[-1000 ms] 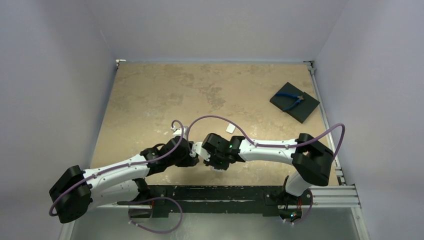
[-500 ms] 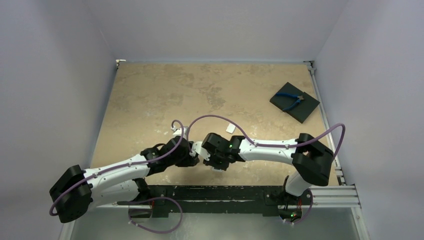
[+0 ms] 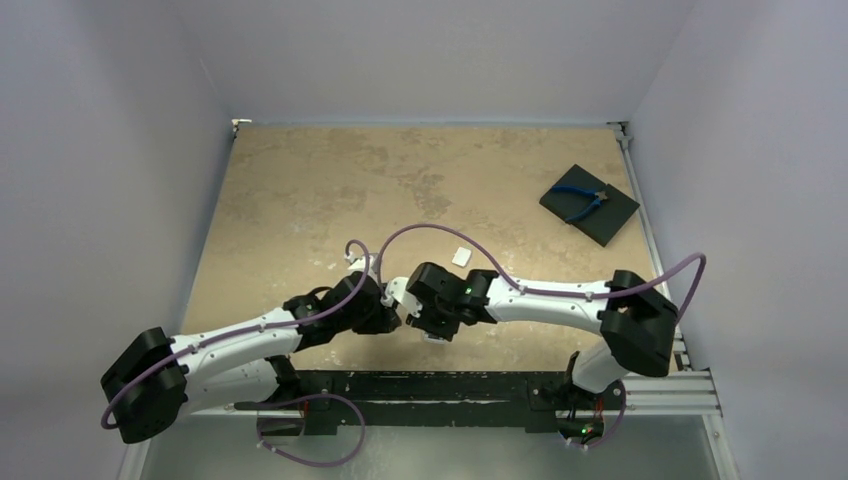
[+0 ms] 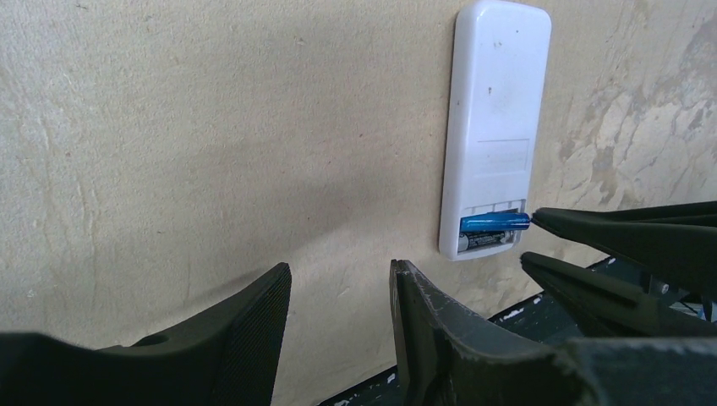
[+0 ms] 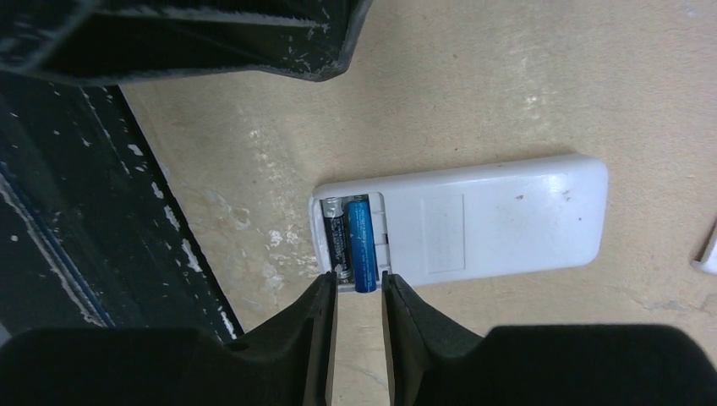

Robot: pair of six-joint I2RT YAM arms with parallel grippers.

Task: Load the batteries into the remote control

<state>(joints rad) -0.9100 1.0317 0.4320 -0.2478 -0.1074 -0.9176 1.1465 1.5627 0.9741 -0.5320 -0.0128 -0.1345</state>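
The white remote control [image 5: 490,224] lies back up near the table's front edge, its battery bay open. The dark battery [image 5: 336,237] lies flat in the bay. The blue battery [image 5: 363,245] lies beside it, its end poking slightly past the remote's edge. My right gripper [image 5: 359,292] is narrowly open, with its tips at that edge either side of the blue battery's end. In the left wrist view the remote [image 4: 495,110] and blue battery [image 4: 495,222] show, with one right fingertip [image 4: 545,220] touching the battery's end. My left gripper [image 4: 341,271] is open and empty, short of the remote. Both grippers [image 3: 410,318] meet in the top view.
A small white battery cover [image 3: 461,256] lies just beyond the remote and also shows in the right wrist view [image 5: 706,254]. A black square pad [image 3: 600,222] with blue-handled pliers [image 3: 582,200] sits at the far right. The black base rail [image 5: 68,211] runs close to the remote's battery end.
The right arm's elbow has swung a little to the right and its wrist has risen slightly. The left arm has barely moved.
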